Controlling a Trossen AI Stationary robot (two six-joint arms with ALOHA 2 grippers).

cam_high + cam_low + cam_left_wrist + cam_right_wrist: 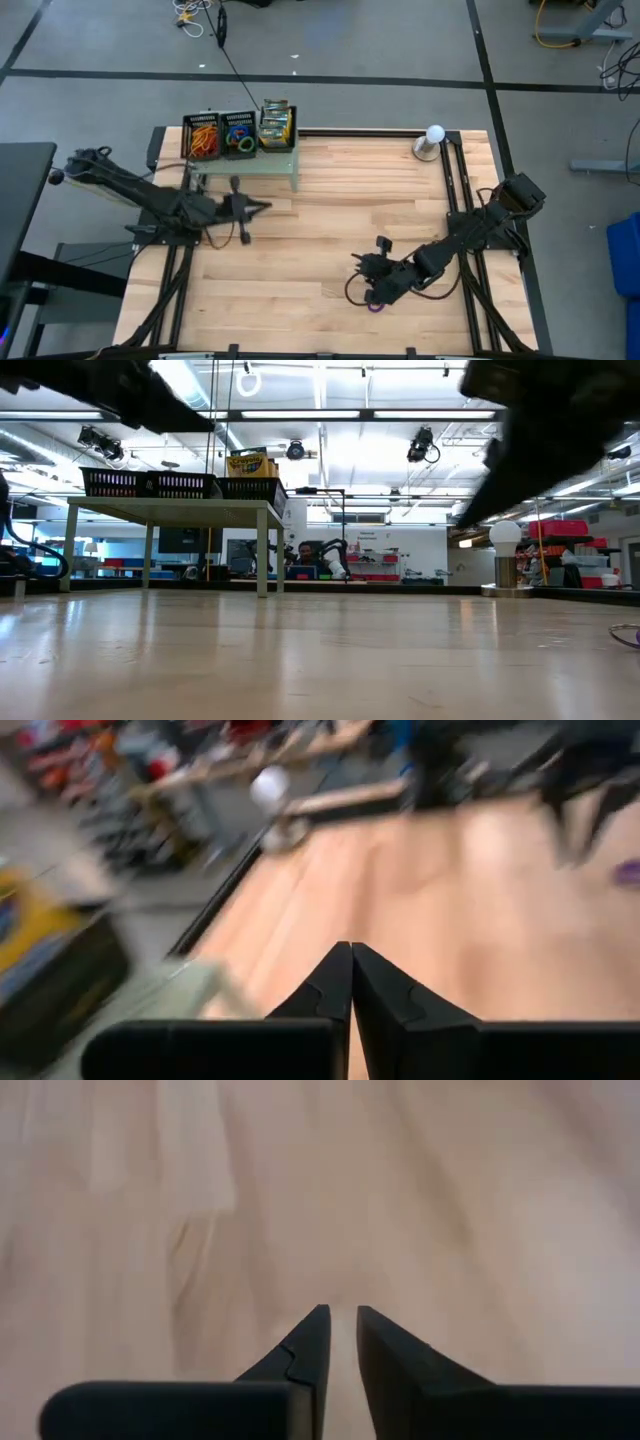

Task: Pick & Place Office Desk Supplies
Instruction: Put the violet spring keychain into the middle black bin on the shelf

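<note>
Left gripper [351, 982]: fingers pressed together, nothing between them. In the high view it hangs over the table [330, 200] just in front of the pale green stand [262, 163], tips pointing toward the table's middle.

Right gripper [341, 1342]: a narrow gap shows between the fingers, and we see nothing in it, only bare wood beyond. In the high view it sits low over the near right part of the table, with a purple rubber band [375, 305] just beside it on the wood.

Risks, as we judge them:
- The band is thin and lies flat; the right fingers could close over it and come up with nothing, or flick it away.
- It lies toward the table's near edge; a push could send it off.
- The trays on the stand are already filled; a careless drop could land on a rim and bounce out.
- The left arm is close to the stand; a swing could knock it.

Count:
- Black mesh trays [201, 135]: three, side by side on the stand, two holding orange and mixed-colour bands, too tangled to count, and the right one the crayon boxes.
- Crayon boxes [277, 124]: a cluster at the stand's right end; number unclear.
- Loose bands on the table: one.
- White globe [433, 136]: one, at the far right corner.
</note>
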